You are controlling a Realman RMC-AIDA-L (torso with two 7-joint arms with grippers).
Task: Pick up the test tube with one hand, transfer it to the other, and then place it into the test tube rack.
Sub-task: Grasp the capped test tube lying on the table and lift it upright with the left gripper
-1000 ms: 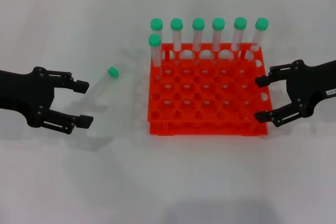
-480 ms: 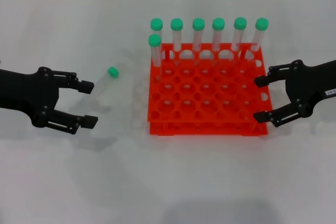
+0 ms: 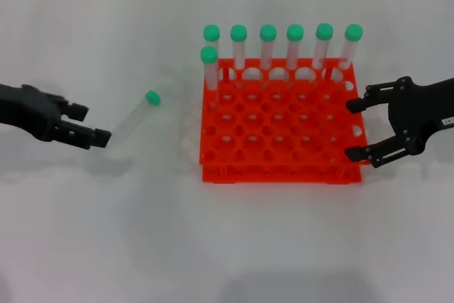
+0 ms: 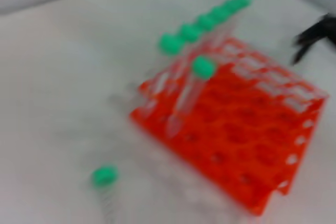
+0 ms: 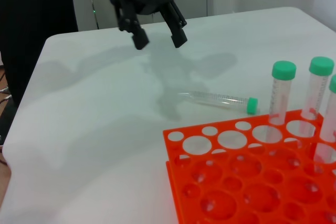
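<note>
Tube (image 3: pixel 136 115) lies on the table (image 3: pixel 85 232) just ahead of the open left hand (image 3: pixel 91 124); right hand (image 3: pixel 360 130) open beside the rack (image 3: pixel 280 129).

Left gripper (image 3: pixel 91 124) appears parted, arm extending behind it; right gripper (image 3: pixel 358 130) spread wide, facing it.

Tube (image 3: pixel 135 115) – slim, clear, green cap – lies flat on table, apart from rack, on robot's left of it; cap end points toward rack. Rack (image 3: pixel 280 129) – orange-red, two-tiered, grid of round holes; seven green-capped tubes upright along far side.
</note>
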